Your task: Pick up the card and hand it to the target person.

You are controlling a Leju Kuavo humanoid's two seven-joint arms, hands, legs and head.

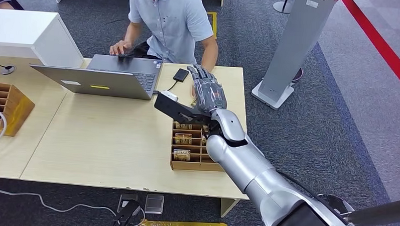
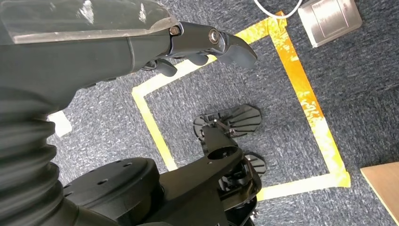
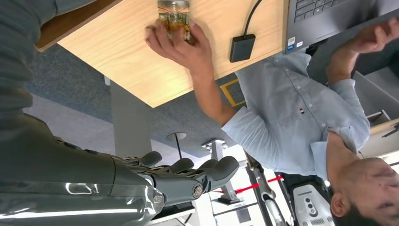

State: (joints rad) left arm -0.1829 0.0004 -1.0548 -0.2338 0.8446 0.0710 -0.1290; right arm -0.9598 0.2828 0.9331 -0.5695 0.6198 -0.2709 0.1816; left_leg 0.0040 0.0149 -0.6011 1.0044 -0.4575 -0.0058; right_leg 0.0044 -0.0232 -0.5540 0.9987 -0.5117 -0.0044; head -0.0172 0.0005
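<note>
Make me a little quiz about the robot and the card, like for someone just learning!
1. True or false: the robot's right hand is gripping the card.
2. Who has the card now? A) the robot B) the person C) nobody
3. Fill in: the wooden box of cards sits on the ____.

Key:
1. False. The right hand is empty, fingers apart.
2. B. The person's hand presses the card on the table.
3. Table.
</note>
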